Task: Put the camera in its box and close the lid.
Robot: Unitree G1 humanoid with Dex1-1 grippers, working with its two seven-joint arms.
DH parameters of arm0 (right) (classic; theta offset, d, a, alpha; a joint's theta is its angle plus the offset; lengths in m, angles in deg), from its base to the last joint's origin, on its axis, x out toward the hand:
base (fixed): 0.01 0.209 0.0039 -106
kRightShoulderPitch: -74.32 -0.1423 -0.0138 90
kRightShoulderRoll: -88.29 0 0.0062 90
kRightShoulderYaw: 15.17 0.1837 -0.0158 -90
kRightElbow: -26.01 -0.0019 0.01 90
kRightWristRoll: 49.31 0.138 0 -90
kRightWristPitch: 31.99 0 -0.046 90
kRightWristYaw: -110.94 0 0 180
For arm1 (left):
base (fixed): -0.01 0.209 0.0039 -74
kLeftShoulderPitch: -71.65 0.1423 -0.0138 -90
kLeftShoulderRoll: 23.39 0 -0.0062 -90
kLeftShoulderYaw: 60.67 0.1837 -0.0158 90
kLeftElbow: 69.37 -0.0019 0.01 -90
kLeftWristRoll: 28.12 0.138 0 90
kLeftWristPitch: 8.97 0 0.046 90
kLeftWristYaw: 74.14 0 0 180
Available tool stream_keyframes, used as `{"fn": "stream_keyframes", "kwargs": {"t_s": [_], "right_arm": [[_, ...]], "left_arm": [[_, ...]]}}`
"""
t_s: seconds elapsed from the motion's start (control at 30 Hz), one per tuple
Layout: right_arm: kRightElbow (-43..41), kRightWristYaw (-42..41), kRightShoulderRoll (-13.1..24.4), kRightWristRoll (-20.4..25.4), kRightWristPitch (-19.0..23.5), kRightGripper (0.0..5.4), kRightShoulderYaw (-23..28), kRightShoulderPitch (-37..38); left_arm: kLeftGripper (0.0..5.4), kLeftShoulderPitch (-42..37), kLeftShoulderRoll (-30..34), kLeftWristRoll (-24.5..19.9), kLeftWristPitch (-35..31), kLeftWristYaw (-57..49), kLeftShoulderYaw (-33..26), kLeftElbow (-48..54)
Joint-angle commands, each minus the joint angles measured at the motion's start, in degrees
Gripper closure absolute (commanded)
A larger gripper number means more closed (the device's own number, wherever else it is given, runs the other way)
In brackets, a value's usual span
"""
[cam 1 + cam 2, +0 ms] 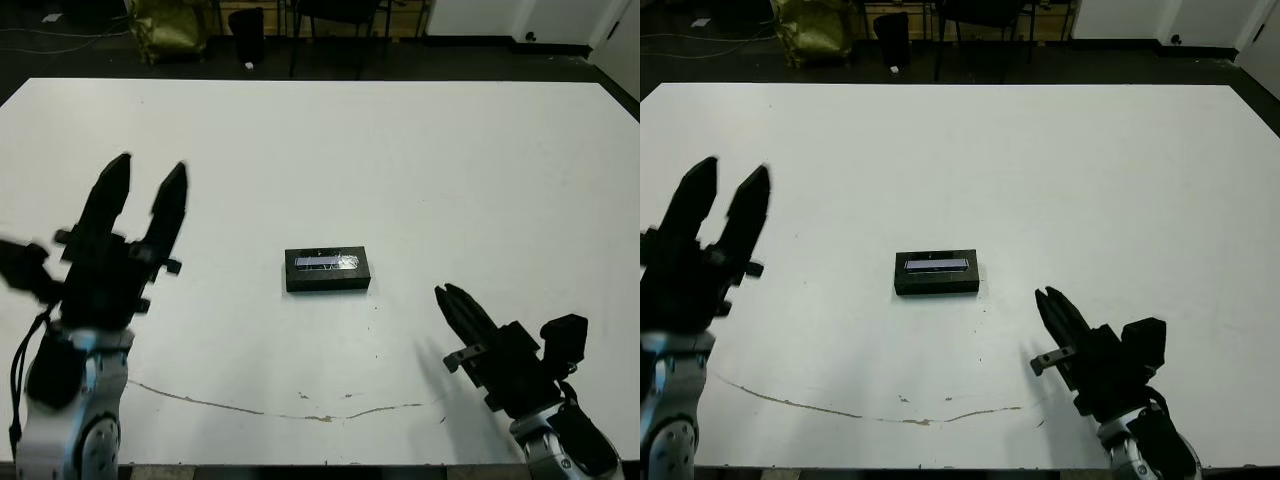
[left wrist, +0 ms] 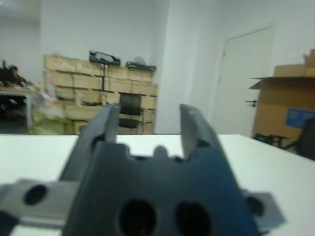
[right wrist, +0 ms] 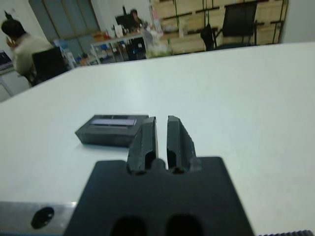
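Note:
In the middle of the white table lies the lid (image 1: 327, 263), flat and black with a pale stripe, sitting squarely on the box, of which only a black side wall (image 1: 327, 284) shows. The camera is hidden. My left gripper (image 1: 150, 172) is raised over the table's left side, well away from the box, open and holding nothing. To the right and nearer the front edge, my right gripper (image 1: 447, 292) hangs low with its fingers together and nothing between them. The right wrist view shows the lid (image 3: 114, 121) just beyond those fingertips (image 3: 147, 129).
A thin brown crack line (image 1: 300, 412) runs along the table near its front edge. Chairs and a yellow-green bag (image 1: 170, 25) stand beyond the far edge. A seated person (image 3: 22, 46) and stacked cardboard boxes (image 2: 74, 78) show past the table in the wrist views.

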Motion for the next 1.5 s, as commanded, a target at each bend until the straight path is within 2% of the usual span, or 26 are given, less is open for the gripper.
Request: {"fn": "stream_keyframes", "kwargs": {"t_s": [0.03, 0.17, 0.3, 0.47, 0.57, 0.73, 0.83, 0.93, 1.07, 1.17, 1.27, 1.43, 1.5], "right_arm": [[1.71, -0.34, -0.18, 0.03, -0.76, 5.40, 0.32, -0.05], [0.45, 3.04, -1.89, -0.56, 0.47, 5.40, -0.24, 0.43], [-0.26, 6.09, -3.28, -3.15, 0.05, 5.40, -1.59, 0.65], [-0.09, 7.50, -4.55, -4.12, 0.70, 5.40, -2.70, 0.48], [0.78, 7.45, -4.85, -4.90, -0.45, 5.40, -3.20, 0.30], [2.23, 7.30, -5.03, -5.47, -1.14, 5.40, -3.24, 0.05], [1.71, 8.33, -5.28, -6.09, -0.53, 5.40, -3.35, 0.20], [2.86, 6.93, -5.39, -5.48, -2.29, 5.40, -3.19, -0.04], [2.22, 7.97, -5.51, -5.95, -0.80, 5.40, -3.26, 0.06], [2.64, 7.70, -5.48, -6.74, -2.14, 5.40, -3.38, 0.18], [1.91, 8.31, -5.62, -6.64, -1.01, 5.40, -3.24, 0.53], [2.23, 7.87, -5.40, -6.18, -1.28, 5.40, -2.68, 0.53], [1.15, 9.34, -5.60, -6.34, 0.88, 5.40, -2.58, 0.65]], "left_arm": [[4.37, 4.20, -1.18, 3.23, 3.48, -1.53, 1.27, -2.74], [5.37, 6.95, -2.83, 6.00, 9.81, -2.92, 2.50, -8.12], [5.39, 7.73, -4.38, 9.03, 14.58, -5.05, 3.87, -13.00], [5.39, 8.08, -5.41, 11.02, 16.40, -6.74, 6.16, -16.50], [5.39, 8.24, -5.57, 11.70, 16.37, -7.54, 7.40, -17.03], [5.39, 8.03, -5.52, 15.79, 9.13, -10.75, 10.63, -11.52], [5.39, 4.83, -5.47, 17.14, 1.28, -11.81, 13.02, -6.42], [5.39, 0.68, -6.02, 17.51, -7.38, -12.55, 15.95, -2.01], [5.39, -4.55, -7.19, 18.36, -16.79, -13.68, 20.27, 0.82], [5.39, -7.91, -8.48, 18.79, -20.95, -14.16, 23.51, -1.23], [5.39, -9.98, -10.65, 18.72, -24.23, -15.52, 26.07, -5.23], [5.39, -12.37, -16.32, 14.56, -34.04, -19.61, 26.37, -11.31], [5.39, -13.60, -17.85, 13.09, -36.90, -21.97, 26.06, -13.64]]}}
